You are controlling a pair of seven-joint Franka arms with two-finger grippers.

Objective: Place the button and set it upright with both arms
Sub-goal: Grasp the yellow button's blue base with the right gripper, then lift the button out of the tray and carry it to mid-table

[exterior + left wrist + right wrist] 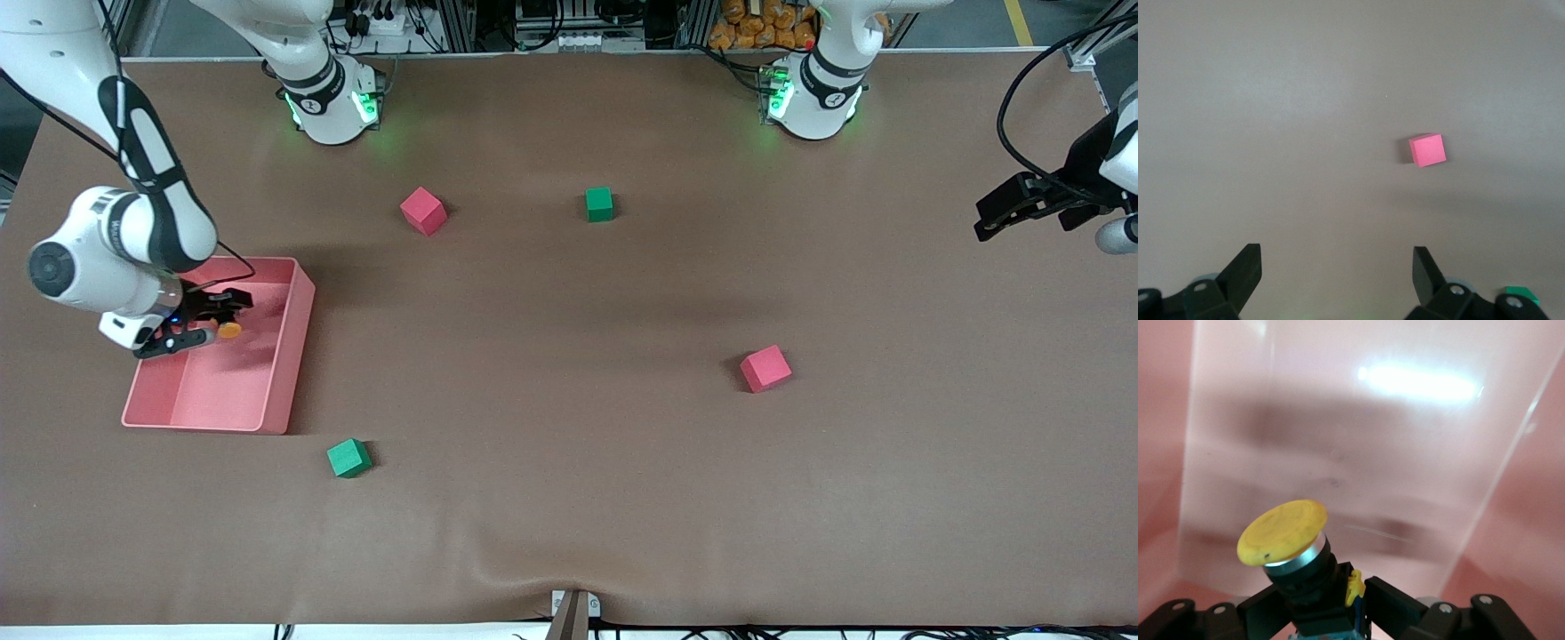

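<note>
The button has a round orange-yellow cap on a black body. My right gripper is shut on the body and holds the button low inside the pink tray. In the right wrist view the cap tilts up above the right gripper, with the tray's floor below it. I cannot tell whether the button touches the floor. My left gripper is open and empty, up in the air over the left arm's end of the table. The left wrist view shows the left gripper over bare brown table.
Two red cubes and two green cubes lie scattered on the brown table. The left wrist view shows one red cube and the edge of a green cube.
</note>
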